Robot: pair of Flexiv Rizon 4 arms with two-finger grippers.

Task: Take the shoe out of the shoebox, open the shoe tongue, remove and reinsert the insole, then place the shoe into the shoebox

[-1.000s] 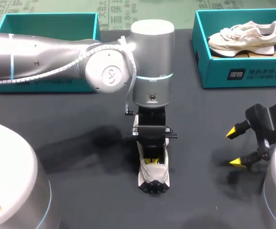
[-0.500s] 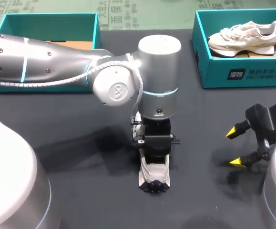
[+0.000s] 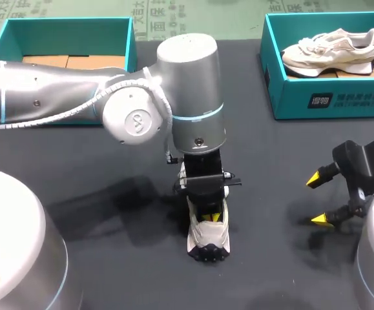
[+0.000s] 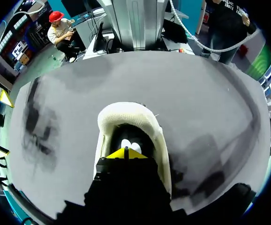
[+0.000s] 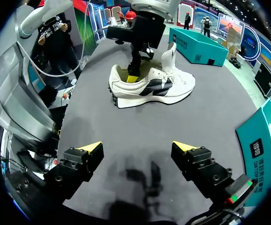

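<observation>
A white sneaker lies on the dark table near the middle, heel toward the front edge. My left arm comes in from the left and stands over it. The left gripper is down in the shoe's opening with its yellow tips pressed together, shut. In the left wrist view the left gripper sits inside the padded collar, with something white just ahead of it; whether anything is pinched is hidden. My right gripper hangs open at the right, nothing between its fingers. In the right wrist view the sneaker lies well ahead of the right gripper.
A teal shoebox stands at the back left with only cardboard showing inside. Another teal shoebox at the back right holds a second beige sneaker. Bare dark table lies between the sneaker and the right gripper.
My left wrist dipped lower into the shoe, then rose slightly and swung left, so its yellow tips show again. The sneaker and the right arm stayed put.
</observation>
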